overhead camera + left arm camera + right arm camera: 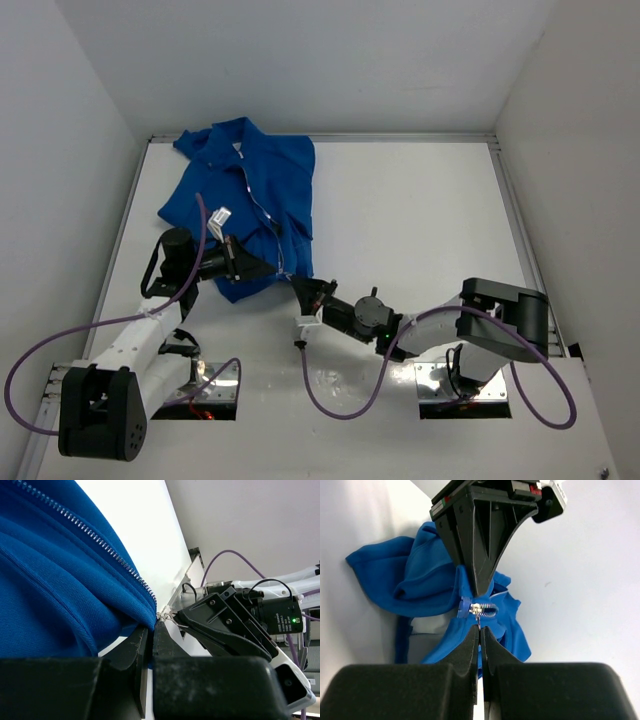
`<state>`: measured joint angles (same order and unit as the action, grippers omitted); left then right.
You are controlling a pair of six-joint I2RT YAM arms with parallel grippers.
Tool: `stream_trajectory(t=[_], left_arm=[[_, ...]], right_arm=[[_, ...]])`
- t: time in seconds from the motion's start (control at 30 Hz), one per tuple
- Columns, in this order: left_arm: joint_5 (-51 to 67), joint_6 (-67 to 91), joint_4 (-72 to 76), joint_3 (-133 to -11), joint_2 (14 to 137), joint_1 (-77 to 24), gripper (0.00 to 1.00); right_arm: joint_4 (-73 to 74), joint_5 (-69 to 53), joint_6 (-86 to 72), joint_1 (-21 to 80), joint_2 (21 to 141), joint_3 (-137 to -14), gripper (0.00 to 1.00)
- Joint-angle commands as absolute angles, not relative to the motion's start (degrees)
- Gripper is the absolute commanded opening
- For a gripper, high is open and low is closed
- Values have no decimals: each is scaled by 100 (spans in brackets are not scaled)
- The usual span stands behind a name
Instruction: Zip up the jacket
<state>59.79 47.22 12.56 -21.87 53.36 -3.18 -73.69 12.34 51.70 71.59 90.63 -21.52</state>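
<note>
Black and blunt, the two fingers of my right claw (480,629) fill the bottom of the right wrist view, pressed together with only a hairline slit between them. The thin tab of the silver zipper pull (479,611) runs down into that slit, so this claw is closed on the zipper pull. Just above it my left claw (476,587) comes down from the top of that view. Its tips are pinched on a fold of the royal-blue jacket (420,580) right beside the slider, so that claw is gripping the jacket. From the left wrist camera my own left fingers (142,645) sit dark across the bottom with blue cloth caught between them. The right claw's tip meets the zipper pull (167,616) at the very corner of the hem. The pale zipper line (100,542) climbs away from there, up and to the left across the cloth. Seen from above, the jacket (245,190) lies on the far left part of the white table (420,220), collar toward the back edge, with a small white tag (221,215) showing on it. Its lower end is drawn toward the near middle, where my left claw (268,270) and right claw (300,290) meet almost tip to tip. A purple cable (340,400) loops below my right arm.
</note>
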Motion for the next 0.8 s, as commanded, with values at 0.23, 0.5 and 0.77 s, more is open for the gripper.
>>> stream_trajectory(t=[0.23, 0.5, 0.77], left_arm=[[6056, 4334, 1090, -2320, 5273, -412, 0], [6056, 4228, 1037, -2435, 5326, -466, 0], [6108, 3973, 783, -2496, 5274, -571, 0]], right_arm=[[-8131, 1380, 4606, 6952, 9062, -2434, 0], [-7892, 1249, 4509, 6680, 9228, -2768, 0], [-7656, 993, 4509, 6390, 9430, -2979, 0]])
